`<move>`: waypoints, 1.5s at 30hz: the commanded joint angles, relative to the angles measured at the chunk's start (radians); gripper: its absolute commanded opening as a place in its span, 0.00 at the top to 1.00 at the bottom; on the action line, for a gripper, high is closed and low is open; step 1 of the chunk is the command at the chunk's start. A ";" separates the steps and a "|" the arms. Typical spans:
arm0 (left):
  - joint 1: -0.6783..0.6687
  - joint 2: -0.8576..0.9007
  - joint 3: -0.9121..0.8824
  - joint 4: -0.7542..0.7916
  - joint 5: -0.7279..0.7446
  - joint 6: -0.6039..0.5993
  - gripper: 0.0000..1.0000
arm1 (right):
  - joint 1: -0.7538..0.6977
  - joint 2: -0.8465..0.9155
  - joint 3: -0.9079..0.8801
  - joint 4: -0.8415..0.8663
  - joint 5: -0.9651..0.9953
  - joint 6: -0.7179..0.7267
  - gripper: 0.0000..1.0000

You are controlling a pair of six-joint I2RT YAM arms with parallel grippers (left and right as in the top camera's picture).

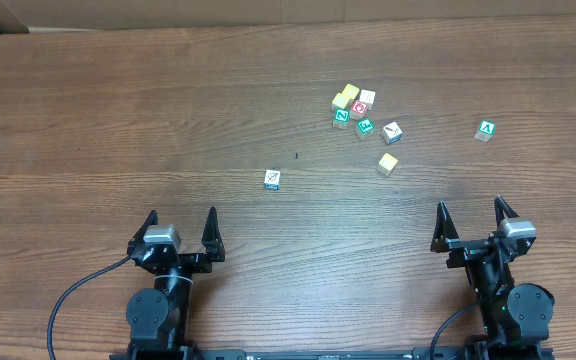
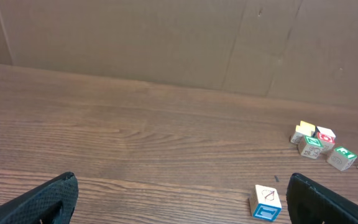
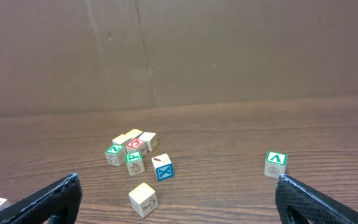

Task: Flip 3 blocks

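Overhead: left gripper (image 1: 181,218) and right gripper (image 1: 470,210) gape empty; blue-edged block (image 1: 273,179), tan block (image 1: 388,163) and green block (image 1: 485,130) lie scattered ahead.
Left wrist: blue-edged block sits off-centre; closing askew could shove it.
Right wrist: tan block near cluster (image 3: 132,149); wide jaws may bump neighbours.

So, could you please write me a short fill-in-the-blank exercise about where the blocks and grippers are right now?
1. The left gripper and right gripper both stand ___, holding nothing.
2. The green V block lies alone, nearest the ___ gripper.
3. The blue-edged white block lies apart from the cluster, nearest the ___ gripper.
Missing words: open; right; left.
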 commanded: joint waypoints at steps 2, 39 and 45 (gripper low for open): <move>0.005 -0.009 -0.003 0.000 0.008 0.014 0.00 | -0.004 -0.008 -0.011 0.005 -0.006 -0.004 0.00; 0.005 -0.009 0.074 -0.033 0.192 -0.055 0.00 | -0.001 -0.008 -0.007 0.017 -0.188 0.158 0.00; 0.005 -0.009 0.294 -0.247 0.267 -0.110 0.00 | -0.001 -0.008 0.051 -0.039 -0.266 0.158 0.00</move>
